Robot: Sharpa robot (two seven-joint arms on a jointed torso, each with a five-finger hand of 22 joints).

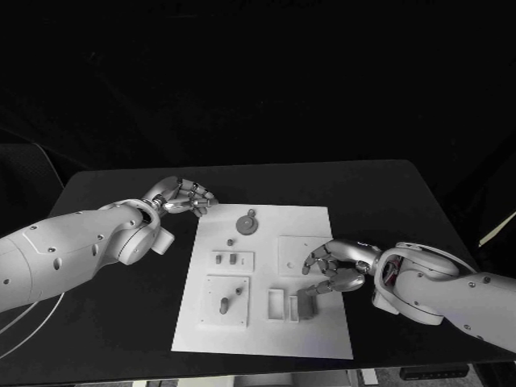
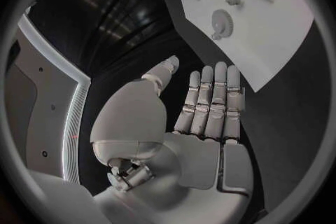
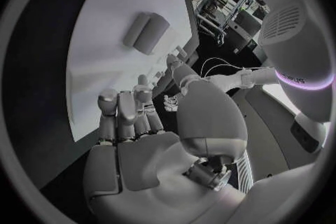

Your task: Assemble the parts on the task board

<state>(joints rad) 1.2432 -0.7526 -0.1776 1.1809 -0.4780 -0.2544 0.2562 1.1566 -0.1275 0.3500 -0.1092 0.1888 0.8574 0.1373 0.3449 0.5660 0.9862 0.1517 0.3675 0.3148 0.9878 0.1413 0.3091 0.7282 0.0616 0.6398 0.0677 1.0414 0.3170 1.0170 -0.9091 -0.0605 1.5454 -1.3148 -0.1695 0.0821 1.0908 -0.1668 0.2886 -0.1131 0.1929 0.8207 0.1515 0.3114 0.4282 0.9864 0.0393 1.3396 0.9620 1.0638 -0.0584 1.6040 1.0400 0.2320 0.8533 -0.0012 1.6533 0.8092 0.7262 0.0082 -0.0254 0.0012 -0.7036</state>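
Head view: left hand [image 1: 184,196] off task board [image 1: 316,334] edge, right hand [image 1: 337,268] over it.

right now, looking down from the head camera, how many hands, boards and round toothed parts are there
hands: 2 (left hand, right hand)
task board: 1
round toothed part: 1
total: 4

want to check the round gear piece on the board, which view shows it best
The left wrist view: the round gear lies unobstructed on the task board, toothed edge visible, beyond the open left hand. The head view shows it smaller, near the board's far edge. In the right wrist view I cannot pick it out.
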